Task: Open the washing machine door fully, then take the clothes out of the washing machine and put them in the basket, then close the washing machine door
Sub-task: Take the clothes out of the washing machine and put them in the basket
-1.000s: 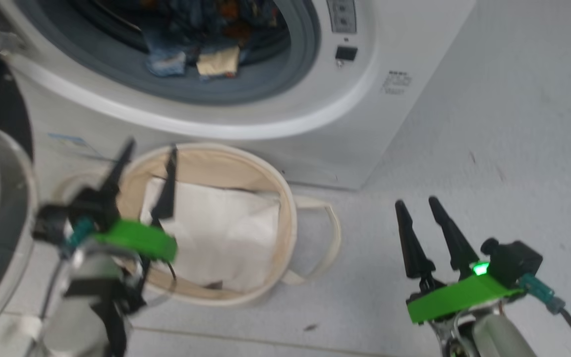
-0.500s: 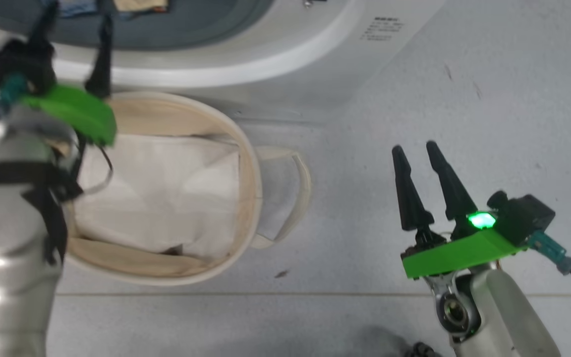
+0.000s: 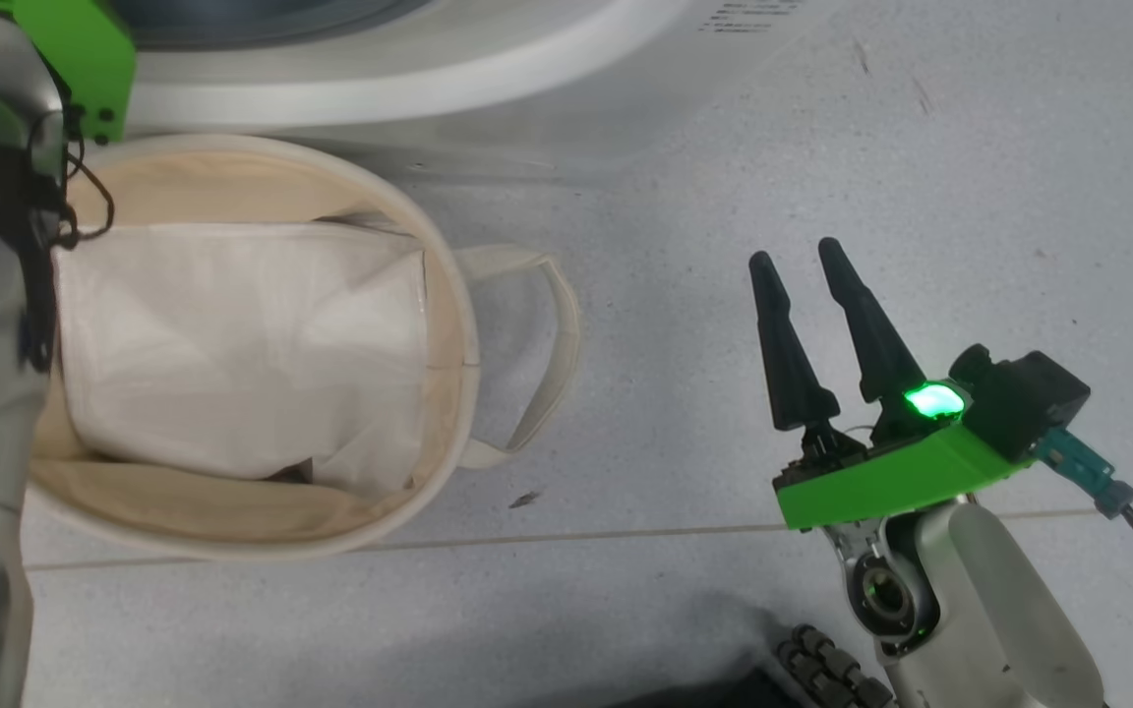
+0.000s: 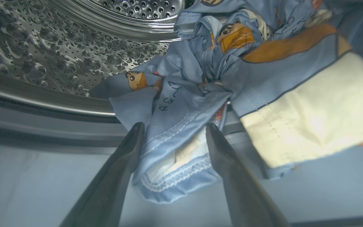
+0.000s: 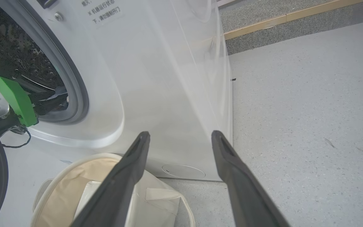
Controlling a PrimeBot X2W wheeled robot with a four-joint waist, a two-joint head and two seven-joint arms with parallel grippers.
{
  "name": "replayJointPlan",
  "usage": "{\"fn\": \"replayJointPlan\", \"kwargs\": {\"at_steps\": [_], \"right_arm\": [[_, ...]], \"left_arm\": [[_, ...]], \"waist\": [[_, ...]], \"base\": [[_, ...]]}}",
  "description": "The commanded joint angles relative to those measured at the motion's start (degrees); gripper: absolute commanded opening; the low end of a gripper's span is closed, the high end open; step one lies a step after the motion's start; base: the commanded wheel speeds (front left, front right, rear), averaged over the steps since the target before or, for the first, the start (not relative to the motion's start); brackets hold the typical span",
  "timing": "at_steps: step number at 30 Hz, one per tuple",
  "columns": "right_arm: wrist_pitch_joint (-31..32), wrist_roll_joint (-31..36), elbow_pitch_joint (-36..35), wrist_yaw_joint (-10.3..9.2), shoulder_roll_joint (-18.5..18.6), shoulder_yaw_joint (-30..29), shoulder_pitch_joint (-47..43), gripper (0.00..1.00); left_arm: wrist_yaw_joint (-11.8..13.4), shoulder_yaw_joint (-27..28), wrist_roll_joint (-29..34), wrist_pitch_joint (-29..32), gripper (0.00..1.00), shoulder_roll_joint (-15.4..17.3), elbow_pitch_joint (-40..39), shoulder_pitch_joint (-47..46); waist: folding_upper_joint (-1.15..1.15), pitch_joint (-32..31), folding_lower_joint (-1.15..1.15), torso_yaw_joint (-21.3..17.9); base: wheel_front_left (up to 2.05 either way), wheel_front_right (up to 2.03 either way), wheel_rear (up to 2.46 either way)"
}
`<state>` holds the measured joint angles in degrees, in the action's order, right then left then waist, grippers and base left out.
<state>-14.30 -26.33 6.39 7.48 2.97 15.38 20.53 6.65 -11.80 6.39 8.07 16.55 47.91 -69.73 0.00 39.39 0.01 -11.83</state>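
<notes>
Head view: my right gripper (image 3: 795, 252) gapes wide, empty, over floor (image 3: 921, 147) beside the basket (image 3: 463, 324). Left wrist view: left gripper (image 4: 175, 125) spread wide, straddling a fold of the clothes (image 4: 181, 110) at drum (image 4: 58, 63) mouth, unclamped. Right wrist view: washing machine (image 5: 169, 78) front w/ basket below.

The floor (image 3: 724, 147) is pale grey, finely speckled and smooth, evenly lit with no hard glare. A thin straight seam (image 3: 576, 536) crosses it on the near side, running left to right. A few short dark scuffs (image 3: 921, 93) mark it farther off on the right, and one small dark fleck (image 3: 524, 500) lies just beyond the seam. A soft shadow (image 3: 576, 639) spreads over the nearest part. Far off, the pale floor ends at a darker, coarser grey band (image 5: 295, 28). A tan strip (image 5: 295, 14) runs along it, with more dark grey beyond.
</notes>
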Motion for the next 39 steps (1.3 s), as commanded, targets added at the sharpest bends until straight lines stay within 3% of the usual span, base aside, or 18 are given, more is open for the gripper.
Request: {"fn": "replayJointPlan", "kwargs": {"at_steps": [1,15,16,17,18,24,31,34,39], "right_arm": [[-0.70,-0.55,-1.95,0.01,-0.10,1.39,-0.67,1.00],[-0.70,-0.90,-2.55,0.01,-0.10,2.06,-0.27,1.00],[-0.70,-0.85,-2.49,0.01,-0.10,1.97,-0.22,1.00],[-0.70,-0.83,-2.43,0.01,-0.10,1.87,-0.19,1.00],[-0.70,-0.75,-2.35,0.01,-0.10,1.76,-0.16,1.00],[-0.70,-0.07,-1.88,0.01,-0.10,1.35,-0.13,1.00],[-0.70,1.44,-0.46,0.01,-0.10,0.73,-0.41,1.00],[-0.70,1.84,0.28,0.01,-0.10,0.56,-0.72,1.00],[-0.70,2.24,1.26,0.01,-0.10,-0.05,-1.58,1.00]], "left_arm": [[0.88,0.37,0.99,0.08,1.00,2.24,0.18,-3.35],[3.11,-4.45,5.34,-5.02,1.00,3.81,10.81,-11.42],[3.05,-4.63,5.29,-6.35,0.90,3.85,11.16,-11.74],[2.95,-4.83,5.25,-7.44,0.12,3.90,11.68,-11.92],[2.78,-4.92,5.08,-8.22,0.00,3.87,12.35,-12.06],[2.78,-4.84,3.36,-14.47,0.00,2.58,14.61,-12.71],[2.45,-4.66,0.23,-22.50,0.00,-1.14,12.64,-9.61],[2.20,-4.60,-1.39,-22.99,0.00,-2.33,8.17,-6.59],[2.48,-4.82,-3.95,-23.05,0.00,-2.37,-7.51,2.21]], "waist": [[0.00,0.42,-0.01,-0.37],[0.00,2.21,-0.01,-1.46],[0.00,2.24,-0.01,-1.46],[0.00,2.23,-0.01,-1.42],[0.00,2.19,-0.01,-1.33],[0.00,1.17,-0.01,-0.22],[0.00,-2.49,-0.01,2.06],[0.00,-4.88,-0.01,3.02],[0.00,-9.00,-0.01,4.46]], "base": [[0.00,0.00,0.00],[0.00,0.00,0.00],[0.00,0.00,0.00],[0.00,0.00,0.00],[0.00,0.00,0.00],[0.00,0.00,0.00],[0.00,0.00,0.00],[0.00,0.00,0.00],[0.00,0.00,0.00]]}}
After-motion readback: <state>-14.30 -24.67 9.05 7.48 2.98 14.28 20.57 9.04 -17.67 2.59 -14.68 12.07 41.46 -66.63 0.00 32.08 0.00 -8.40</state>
